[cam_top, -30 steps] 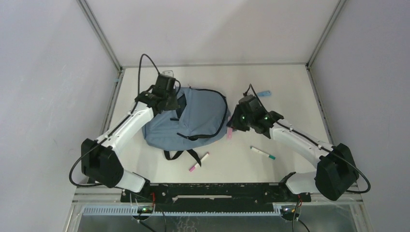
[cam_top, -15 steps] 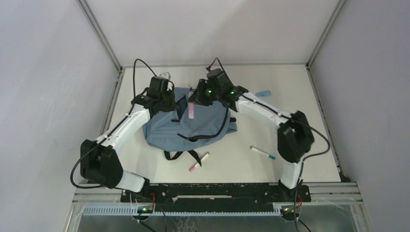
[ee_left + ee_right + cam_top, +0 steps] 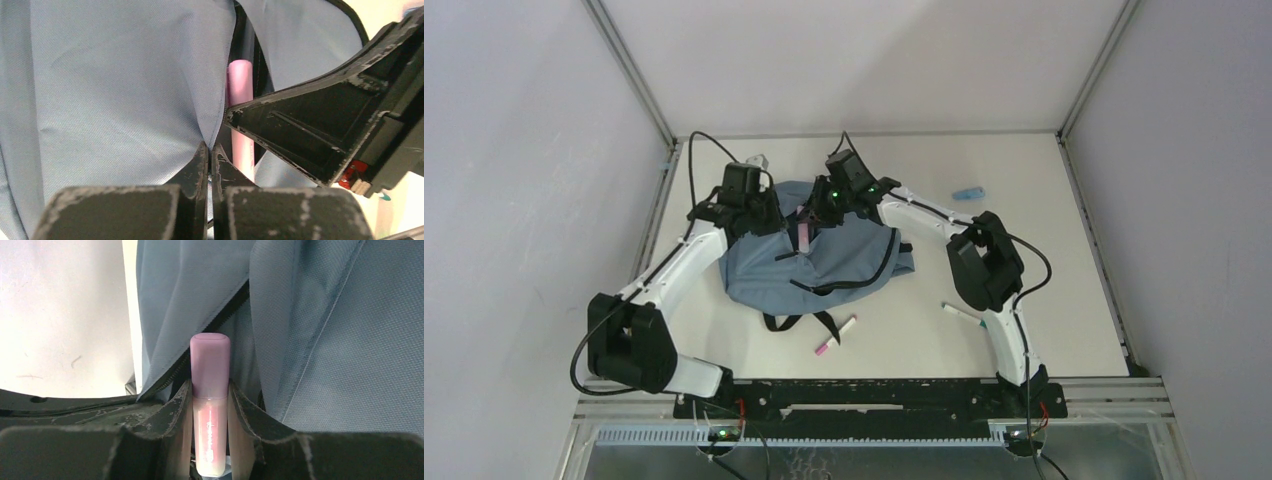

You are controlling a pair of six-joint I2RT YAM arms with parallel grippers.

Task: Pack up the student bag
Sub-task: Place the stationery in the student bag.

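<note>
White surface (image 3: 1024, 260): bag (image 3: 844, 265), flap pinched by left end effector (image 3: 210, 150); right end effector (image 3: 210, 390) grips pink tube (image 3: 210, 365) at the opening; insertion step, next probably lower and release.

No text, label, brand, number or sign can be read in any view. The pink tube (image 3: 210, 410), upright just beside the zip opening of the student bag (image 3: 325, 315), carries a faint pale mark down its clear lower part (too blurred to tell as letters).
</note>
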